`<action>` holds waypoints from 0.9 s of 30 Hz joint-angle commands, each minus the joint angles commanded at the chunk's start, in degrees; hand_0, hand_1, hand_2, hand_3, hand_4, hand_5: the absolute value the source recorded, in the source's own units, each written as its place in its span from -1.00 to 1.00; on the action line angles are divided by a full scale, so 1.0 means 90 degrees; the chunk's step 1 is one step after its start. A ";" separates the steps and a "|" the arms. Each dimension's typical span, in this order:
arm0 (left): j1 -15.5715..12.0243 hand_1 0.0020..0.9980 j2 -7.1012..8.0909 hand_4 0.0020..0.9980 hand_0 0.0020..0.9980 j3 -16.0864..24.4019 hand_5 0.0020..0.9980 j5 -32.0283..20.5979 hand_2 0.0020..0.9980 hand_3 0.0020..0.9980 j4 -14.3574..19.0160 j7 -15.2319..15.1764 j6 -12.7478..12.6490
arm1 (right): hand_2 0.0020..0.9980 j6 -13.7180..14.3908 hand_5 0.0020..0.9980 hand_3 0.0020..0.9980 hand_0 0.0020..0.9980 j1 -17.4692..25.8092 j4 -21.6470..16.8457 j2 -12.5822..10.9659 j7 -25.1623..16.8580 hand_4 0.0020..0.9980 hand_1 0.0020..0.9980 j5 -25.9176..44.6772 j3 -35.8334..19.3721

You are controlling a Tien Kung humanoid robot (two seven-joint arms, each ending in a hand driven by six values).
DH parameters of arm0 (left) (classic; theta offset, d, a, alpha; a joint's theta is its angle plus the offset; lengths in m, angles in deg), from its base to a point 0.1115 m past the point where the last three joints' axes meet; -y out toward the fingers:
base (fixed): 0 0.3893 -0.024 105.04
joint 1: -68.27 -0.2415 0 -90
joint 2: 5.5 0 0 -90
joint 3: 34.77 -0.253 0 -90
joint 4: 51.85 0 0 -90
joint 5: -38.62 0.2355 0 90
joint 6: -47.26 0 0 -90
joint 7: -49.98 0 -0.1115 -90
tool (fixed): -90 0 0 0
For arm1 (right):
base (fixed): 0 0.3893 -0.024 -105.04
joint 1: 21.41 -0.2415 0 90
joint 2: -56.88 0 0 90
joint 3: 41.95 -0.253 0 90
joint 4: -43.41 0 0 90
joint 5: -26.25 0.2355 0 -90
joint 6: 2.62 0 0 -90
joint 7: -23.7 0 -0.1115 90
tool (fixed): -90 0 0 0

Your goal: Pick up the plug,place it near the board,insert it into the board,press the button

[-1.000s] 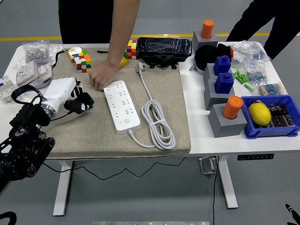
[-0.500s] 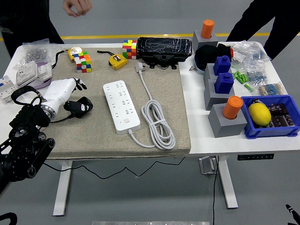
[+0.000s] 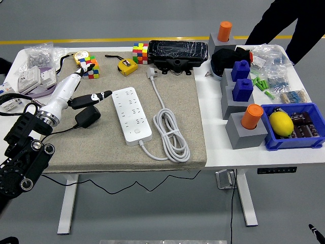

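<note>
The left hand (image 3: 84,94) hovered with fingers spread and empty over the black plug (image 3: 87,116), which lay on the desk (image 3: 213,147) mat at 9 o'clock from the white board (image 3: 131,115). To grasp well, it probably should drop straight down and close around the plug's body, not its cord. No writing could be read.

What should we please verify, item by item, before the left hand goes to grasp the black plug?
1. Black plug adapter lies free on the beige mat, not held: ok.
2. Left hand open, fingers extended above the plug: ok.
3. White rectangular power strip flat on the mat, sockets facing up and unoccupied: ok.
4. No person's hand over the strip: ok.
5. Coiled white cable lies right of the strip, away from the plug: ok.
6. Plug's prong orientation: cannot tell.
</note>
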 joint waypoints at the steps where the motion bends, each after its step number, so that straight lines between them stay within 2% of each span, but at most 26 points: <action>1: -0.0042 1.00 -0.0011 1.00 1.00 0.0074 1.00 -0.0290 1.00 0.98 0.0047 -0.0041 0.0071 | 0.45 0.0000 0.89 0.56 0.57 0.0001 0.0000 0.0007 -0.0001 1.00 0.48 -0.0009 -0.0007; 6: -0.0344 1.00 -0.0053 1.00 1.00 0.0476 1.00 -0.1655 1.00 0.98 0.0297 -0.0218 0.0419 | 0.45 -0.0004 0.89 0.56 0.57 -0.0022 0.0000 0.0071 -0.0003 1.00 0.48 -0.0062 -0.0048; 10: -0.0577 1.00 -0.0048 1.00 1.00 0.0673 1.00 -0.2715 0.96 0.93 0.0467 -0.0235 0.0574 | 0.45 -0.0002 0.89 0.56 0.57 -0.0023 0.0000 0.0147 0.0012 1.00 0.48 -0.0160 -0.0124; 13: -0.0840 1.00 -0.0111 1.00 1.00 0.0877 1.00 -0.3346 0.96 0.93 0.0573 -0.0238 0.0612 | 0.45 -0.0006 0.89 0.56 0.57 -0.0021 0.0000 0.0231 0.0020 1.00 0.48 -0.0217 -0.0158; 14: -0.0906 0.87 -0.0128 1.00 0.78 0.0921 1.00 -0.3416 0.83 0.76 0.0587 -0.0242 0.0613 | 0.45 -0.0008 0.89 0.56 0.57 -0.0021 0.0000 0.0253 0.0022 1.00 0.48 -0.0226 -0.0158; 23: -0.1452 0.80 -0.0370 1.00 0.72 0.1274 1.00 -0.3370 0.76 0.71 0.0702 -0.0335 0.0508 | 0.45 -0.0047 0.89 0.56 0.57 0.0047 0.0000 0.0447 0.0016 1.00 0.48 -0.0261 -0.0097; 27: -0.1603 0.79 -0.0405 1.00 0.71 0.1339 1.00 -0.3202 0.74 0.71 0.0759 -0.0371 0.0413 | 0.45 -0.0065 0.89 0.56 0.57 0.0135 0.0000 0.0487 0.0003 1.00 0.48 -0.0379 -0.0191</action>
